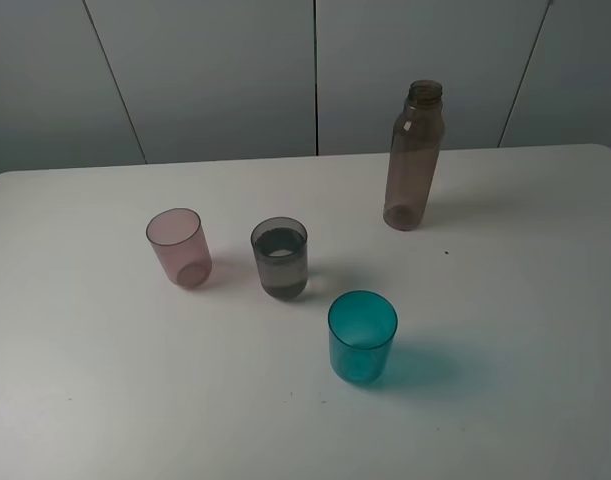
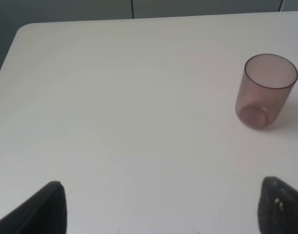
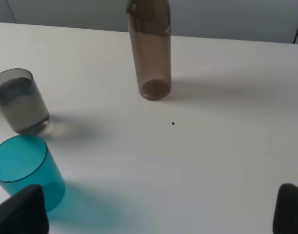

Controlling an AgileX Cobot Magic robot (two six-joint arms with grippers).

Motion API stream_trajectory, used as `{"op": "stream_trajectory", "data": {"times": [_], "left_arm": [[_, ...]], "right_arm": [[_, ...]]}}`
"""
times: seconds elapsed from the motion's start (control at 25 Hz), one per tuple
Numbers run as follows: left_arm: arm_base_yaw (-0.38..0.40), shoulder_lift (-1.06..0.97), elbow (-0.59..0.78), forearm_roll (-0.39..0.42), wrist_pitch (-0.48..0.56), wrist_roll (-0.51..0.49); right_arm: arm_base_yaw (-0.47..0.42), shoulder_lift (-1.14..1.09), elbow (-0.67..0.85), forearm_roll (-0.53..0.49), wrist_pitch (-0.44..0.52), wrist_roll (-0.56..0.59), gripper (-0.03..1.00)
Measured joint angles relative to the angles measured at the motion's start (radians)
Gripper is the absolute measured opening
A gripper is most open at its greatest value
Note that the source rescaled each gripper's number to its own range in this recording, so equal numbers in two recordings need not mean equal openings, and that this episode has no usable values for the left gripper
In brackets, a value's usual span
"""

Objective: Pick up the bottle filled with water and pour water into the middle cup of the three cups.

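Observation:
The smoky-brown bottle (image 1: 414, 160) stands upright and uncapped at the back right of the white table; the right wrist view shows it too (image 3: 149, 48). The three cups stand in a slanting row: pink (image 1: 178, 246), smoky grey middle cup (image 1: 279, 258) and teal-blue (image 1: 362, 336). The middle cup holds water to about three quarters; it also shows in the right wrist view (image 3: 20, 100). Neither arm shows in the high view. My left gripper (image 2: 163, 214) is open and empty, short of the pink cup (image 2: 265, 90). My right gripper (image 3: 156, 214) is open and empty, short of the teal cup (image 3: 24, 168) and the bottle.
The white table (image 1: 105, 400) has a rounded far left corner and a far edge just behind the bottle. Grey wall panels (image 1: 215, 70) rise behind it. A small dark speck (image 1: 446, 252) lies on the table in front of the bottle.

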Motion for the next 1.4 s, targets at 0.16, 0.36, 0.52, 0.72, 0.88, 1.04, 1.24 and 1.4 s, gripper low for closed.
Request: {"op": "stream_trajectory", "data": {"times": [0.16, 0.36, 0.52, 0.72, 0.88, 1.04, 1.24, 1.4], "left_arm": [[0.000, 0.000, 0.000, 0.000, 0.000, 0.000], [0.000, 0.000, 0.000, 0.000, 0.000, 0.000], [0.000, 0.000, 0.000, 0.000, 0.000, 0.002], [0.000, 0.000, 0.000, 0.000, 0.000, 0.006], [0.000, 0.000, 0.000, 0.000, 0.000, 0.008], [0.000, 0.000, 0.000, 0.000, 0.000, 0.008], [0.000, 0.000, 0.000, 0.000, 0.000, 0.006], [0.000, 0.000, 0.000, 0.000, 0.000, 0.004]], "right_arm": [[0.000, -0.001, 0.000, 0.004, 0.000, 0.000, 1.00], [-0.009, -0.002, 0.000, 0.004, 0.000, 0.000, 1.00], [-0.119, -0.002, 0.000, 0.007, 0.000, -0.005, 1.00], [-0.219, -0.005, 0.000, 0.011, 0.000, -0.014, 1.00], [-0.219, -0.005, 0.000, 0.011, 0.000, -0.014, 1.00], [-0.219, -0.005, 0.000, 0.012, 0.000, -0.014, 1.00], [-0.219, -0.005, 0.000, 0.014, 0.000, -0.016, 1.00], [-0.219, -0.005, 0.000, 0.014, 0.000, -0.016, 1.00]]}}
